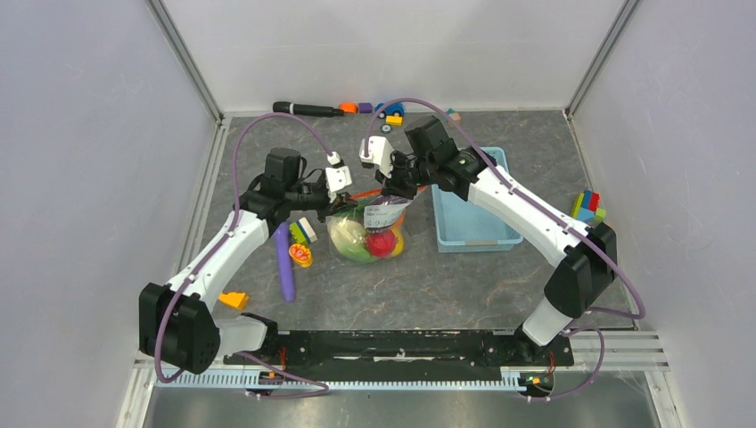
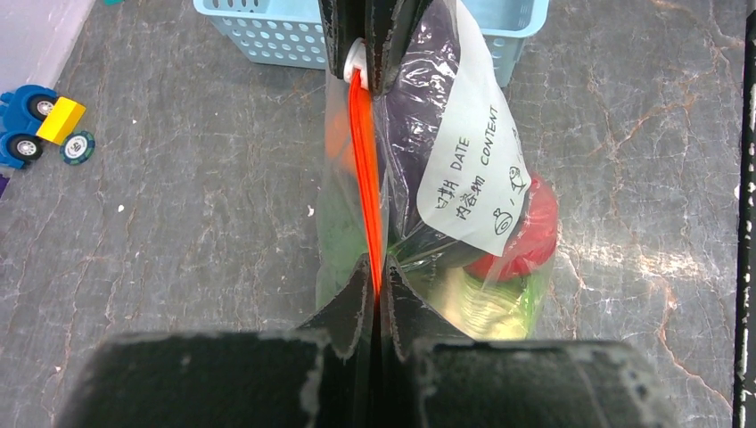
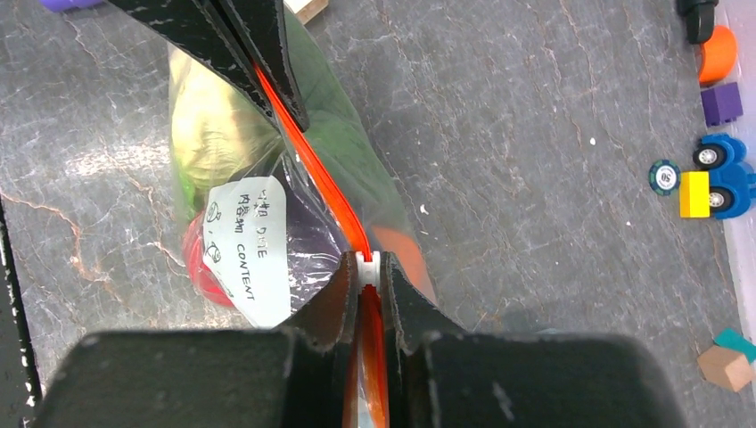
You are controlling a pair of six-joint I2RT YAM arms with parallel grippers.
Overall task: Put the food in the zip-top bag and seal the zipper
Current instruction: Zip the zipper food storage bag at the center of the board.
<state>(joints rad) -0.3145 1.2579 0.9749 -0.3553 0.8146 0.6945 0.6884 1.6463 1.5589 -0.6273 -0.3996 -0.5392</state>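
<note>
The zip-top bag [image 1: 367, 234] hangs over the table between my two grippers, held up by its mouth edge. Food fills it: pale cabbage [image 3: 214, 134], a red piece [image 2: 526, 232], green and purple shapes behind the white label [image 2: 477, 169]. The orange-red zipper [image 2: 364, 169] runs taut from one gripper to the other. My left gripper [image 2: 378, 283] is shut on the zipper's end. My right gripper [image 3: 367, 267] is shut on the white slider [image 3: 367, 260] sitting on the zipper. In the top view the left gripper [image 1: 346, 196] and right gripper [image 1: 392, 189] stand close together above the bag.
A light blue basket [image 1: 477, 242] stands just right of the bag. A long purple stick [image 1: 285, 263] and small coloured pieces [image 1: 300, 254] lie to its left. A toy car [image 1: 390, 111] and a black rod [image 1: 308, 109] are at the back wall, blocks [image 1: 586, 207] at the right.
</note>
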